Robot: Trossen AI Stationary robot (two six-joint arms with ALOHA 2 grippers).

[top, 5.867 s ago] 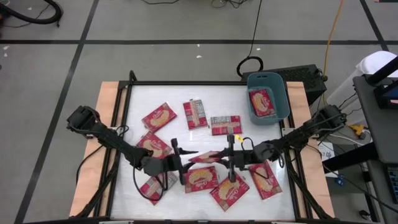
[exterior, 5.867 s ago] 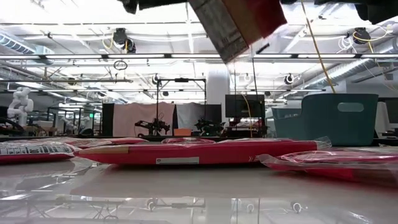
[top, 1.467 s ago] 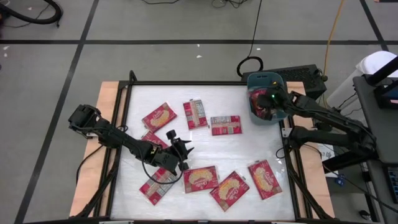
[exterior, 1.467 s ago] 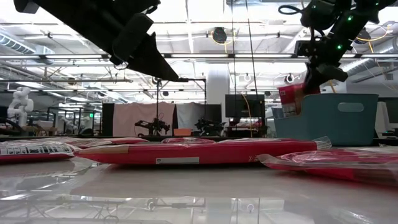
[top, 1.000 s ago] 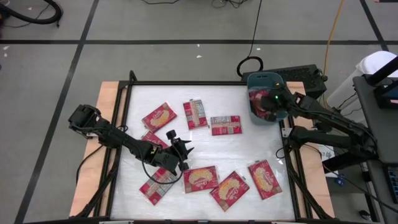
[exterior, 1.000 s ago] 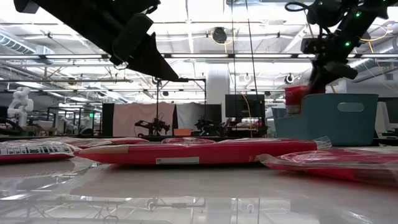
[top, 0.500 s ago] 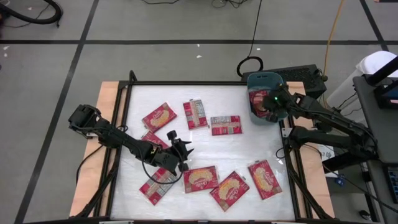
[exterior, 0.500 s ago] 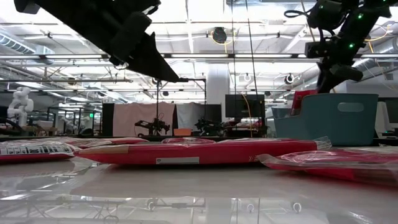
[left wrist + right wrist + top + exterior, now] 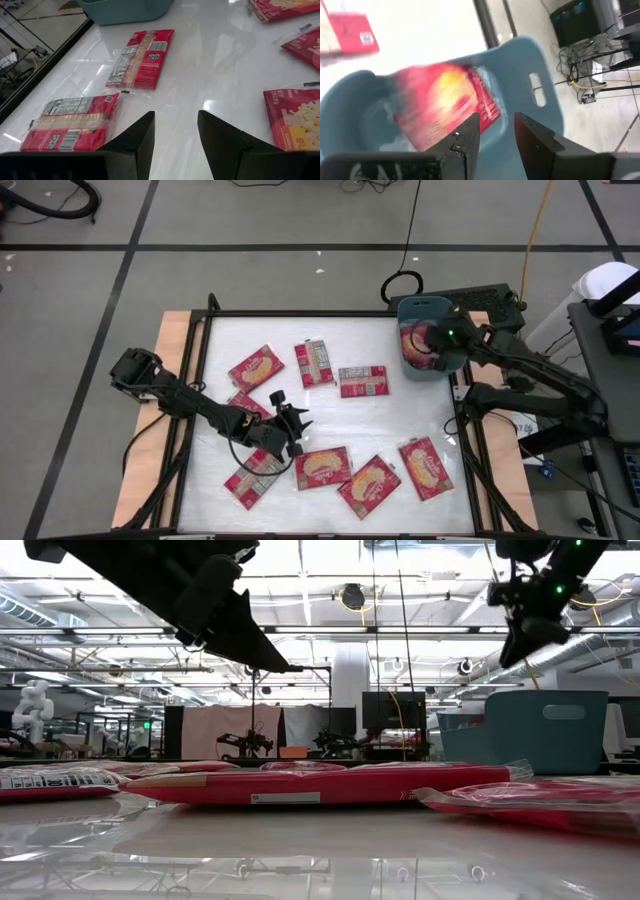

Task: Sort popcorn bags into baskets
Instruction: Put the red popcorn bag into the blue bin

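Right gripper [image 9: 492, 131], fingers spread and empty, hangs over the teal basket [image 9: 447, 355] at two o'clock; left gripper [image 9: 175, 131] waits spread. Popcorn bags [image 9: 323, 467] lie flat, probably light, slippery; pinch an edge

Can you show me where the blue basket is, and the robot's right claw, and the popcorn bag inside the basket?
blue basket [image 9: 452, 360]: high view, on its right rim.
right gripper [image 9: 496, 131]: right wrist view, the gap between its open fingertips.
popcorn bag [image 9: 440, 102]: right wrist view, on its yellow picture.
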